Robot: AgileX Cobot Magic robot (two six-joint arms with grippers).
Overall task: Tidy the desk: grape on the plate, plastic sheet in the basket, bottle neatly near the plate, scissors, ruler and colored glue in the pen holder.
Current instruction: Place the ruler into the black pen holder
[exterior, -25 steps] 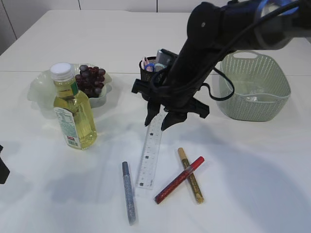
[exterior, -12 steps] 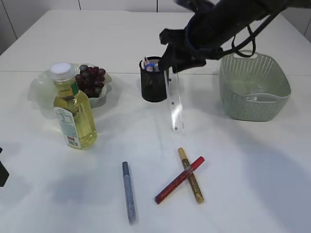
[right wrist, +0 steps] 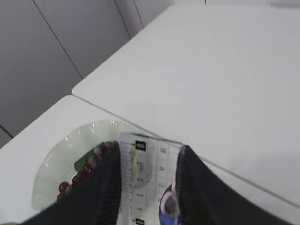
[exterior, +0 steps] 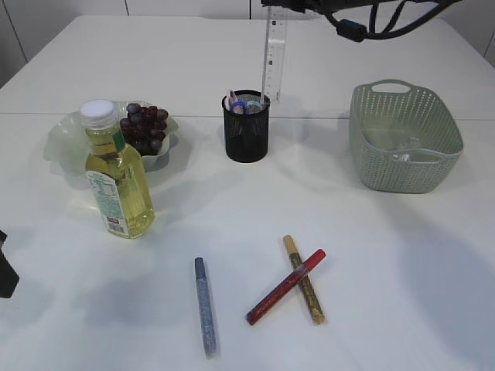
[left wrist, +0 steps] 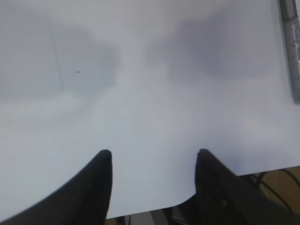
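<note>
White table before grey wall panels; right pincer grips ruler, left pincer agape.

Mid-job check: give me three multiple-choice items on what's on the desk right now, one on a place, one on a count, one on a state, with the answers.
1. Where is the ruler?
A. Flat on the table
B. Hanging upright above the pen holder
C. In the basket

2. How many glue pens lie on the table?
A. One
B. Two
C. Three

3. What is the left gripper doing?
A. Open, holding nothing
B. Gripping the bottle
C. Gripping a pen

Answers: 1 B, the right gripper holds it vertical over the holder. 2 C, silver, red and gold pens. 3 A, only bare table shows between its fingers.
</note>
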